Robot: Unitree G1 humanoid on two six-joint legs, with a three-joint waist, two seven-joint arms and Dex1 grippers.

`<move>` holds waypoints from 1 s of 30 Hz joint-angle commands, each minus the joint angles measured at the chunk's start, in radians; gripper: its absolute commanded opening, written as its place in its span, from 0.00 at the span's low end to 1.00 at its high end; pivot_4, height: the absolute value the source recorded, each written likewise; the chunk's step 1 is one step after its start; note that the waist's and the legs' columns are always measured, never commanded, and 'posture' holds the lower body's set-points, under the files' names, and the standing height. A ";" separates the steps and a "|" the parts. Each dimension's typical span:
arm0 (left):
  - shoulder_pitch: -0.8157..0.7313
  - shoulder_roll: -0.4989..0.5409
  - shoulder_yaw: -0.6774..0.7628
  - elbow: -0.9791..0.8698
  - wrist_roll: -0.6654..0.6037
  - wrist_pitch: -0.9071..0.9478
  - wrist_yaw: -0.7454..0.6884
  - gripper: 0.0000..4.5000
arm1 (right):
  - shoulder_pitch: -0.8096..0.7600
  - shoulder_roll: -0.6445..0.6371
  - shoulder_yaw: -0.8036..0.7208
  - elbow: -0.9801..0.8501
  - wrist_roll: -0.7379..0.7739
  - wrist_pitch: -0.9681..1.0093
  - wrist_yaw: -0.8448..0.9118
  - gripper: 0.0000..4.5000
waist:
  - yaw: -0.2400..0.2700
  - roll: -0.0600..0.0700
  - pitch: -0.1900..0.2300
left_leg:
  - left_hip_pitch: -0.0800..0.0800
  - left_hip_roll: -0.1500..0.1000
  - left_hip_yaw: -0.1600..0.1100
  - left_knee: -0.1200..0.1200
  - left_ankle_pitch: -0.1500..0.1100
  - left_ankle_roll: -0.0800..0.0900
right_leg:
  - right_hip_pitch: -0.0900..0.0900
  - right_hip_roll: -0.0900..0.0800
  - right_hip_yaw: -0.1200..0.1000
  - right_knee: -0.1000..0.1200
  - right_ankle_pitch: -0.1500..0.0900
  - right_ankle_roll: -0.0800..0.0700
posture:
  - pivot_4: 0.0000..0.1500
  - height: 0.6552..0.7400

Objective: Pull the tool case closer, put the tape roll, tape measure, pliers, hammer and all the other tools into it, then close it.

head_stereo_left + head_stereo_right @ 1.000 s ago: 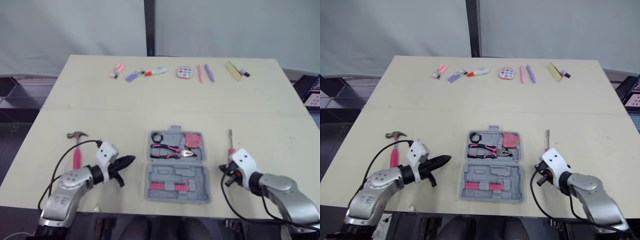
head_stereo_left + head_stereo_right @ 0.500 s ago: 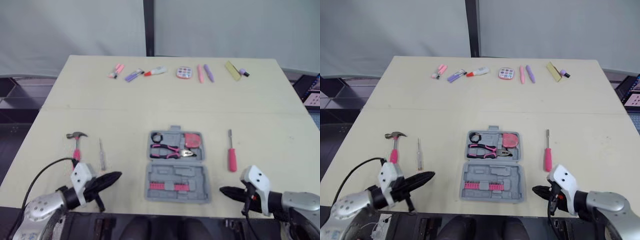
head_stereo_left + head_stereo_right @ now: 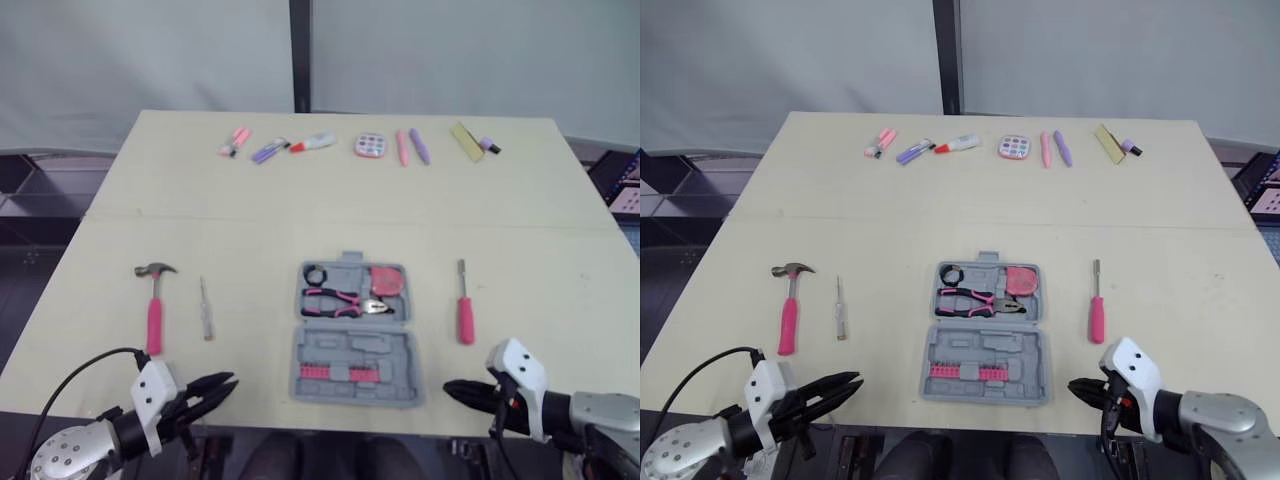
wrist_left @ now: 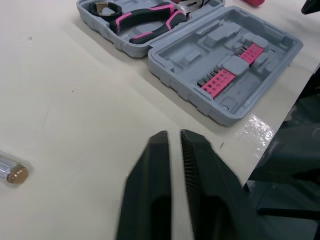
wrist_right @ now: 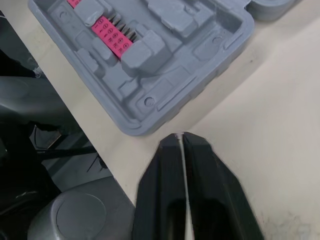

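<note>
I see the tool case lying open at the near middle of the bench, with the hammer left of it. My left hand is slightly parted and empty; my right hand is clenched and empty.

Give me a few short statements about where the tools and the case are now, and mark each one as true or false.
1. The tool case lies open on the table. True.
2. The hammer is already inside the case. False: it lies on the table, to the robot's left of the case.
3. The pliers lie in the case. True.
4. The pink-handled screwdriver lies to the robot's left of the case. False: it lies to the right of it.
</note>
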 commanded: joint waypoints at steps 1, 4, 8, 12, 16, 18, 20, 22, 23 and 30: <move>-0.001 0.003 0.001 -0.009 -0.023 0.007 -0.004 0.55 | 0.002 -0.004 -0.020 -0.010 0.028 0.003 0.009 0.41 | 0.000 0.000 0.000 | 0.000 0.000 0.000 0.000 0.000 0.000 | 0.000 0.000 0.000 0.000 0.000 0.000 | 1.00 0.69; -0.003 0.005 -0.002 -0.003 -0.028 0.007 -0.014 0.91 | 0.001 0.000 -0.025 -0.005 0.029 -0.007 0.007 0.77 | 0.000 0.000 0.000 | 0.000 0.000 0.000 0.000 0.000 0.000 | 0.000 0.000 0.000 0.000 0.000 0.000 | 1.00 0.69; 0.008 -0.017 -0.007 -0.026 -0.015 -0.002 0.013 1.00 | 0.005 -0.016 -0.073 0.015 0.040 -0.054 0.052 0.99 | 0.001 0.000 0.000 | 0.000 0.000 0.000 0.000 0.000 0.000 | 0.000 0.000 0.000 0.000 0.000 0.000 | 1.00 0.69; 0.009 -0.129 0.007 -0.172 -0.098 0.169 0.226 1.00 | -0.004 -0.040 -0.146 0.049 0.023 -0.215 0.140 0.99 | 0.001 0.000 0.000 | 0.000 0.000 0.000 0.001 0.000 0.000 | 0.001 0.000 0.000 0.000 0.000 0.000 | 1.00 0.69; -0.011 -0.242 0.016 -0.292 -0.147 0.309 0.440 1.00 | -0.036 -0.023 -0.174 0.080 0.061 -0.303 0.192 0.99 | 0.001 -0.001 0.000 | 0.001 0.001 0.000 0.001 0.000 0.000 | 0.003 0.001 0.000 -0.001 0.000 0.000 | 1.00 0.69; -0.014 -0.283 0.026 -0.317 -0.147 0.352 0.522 1.00 | -0.050 -0.028 -0.168 0.108 0.043 -0.333 0.200 0.99 | 0.001 -0.001 0.000 | 0.001 0.001 0.000 0.001 0.000 0.000 | 0.004 0.001 0.000 -0.001 0.000 0.000 | 1.00 0.69; -0.025 -0.306 0.040 -0.311 -0.144 0.370 0.568 1.00 | -0.059 -0.036 -0.164 0.132 0.039 -0.343 0.210 0.99 | 0.002 -0.001 0.000 | 0.002 0.001 0.001 0.001 0.000 0.001 | 0.004 0.001 0.000 -0.001 0.000 0.000 | 1.00 0.69; -0.030 -0.315 0.052 -0.293 -0.129 0.375 0.593 1.00 | -0.064 -0.045 -0.163 0.149 0.041 -0.346 0.222 0.99 | 0.002 -0.001 0.000 | 0.002 0.001 0.001 0.001 0.000 0.001 | 0.004 0.001 0.000 -0.002 0.000 0.000 | 1.00 0.69; -0.030 -0.320 0.055 -0.288 -0.121 0.377 0.608 1.00 | -0.067 -0.048 -0.163 0.157 0.040 -0.348 0.226 0.99 | 0.002 -0.001 0.000 | 0.002 0.001 0.001 0.001 0.000 0.001 | 0.004 0.001 0.000 -0.002 0.000 0.000 | 1.00 0.69; -0.102 -0.353 0.074 -0.238 -0.092 0.421 0.729 1.00 | -0.093 -0.063 -0.158 0.173 0.032 -0.336 0.227 0.99 | 0.003 -0.001 0.000 | 0.001 0.001 0.001 0.001 0.000 0.001 | 0.004 0.001 0.000 -0.003 0.000 0.000 | 1.00 0.69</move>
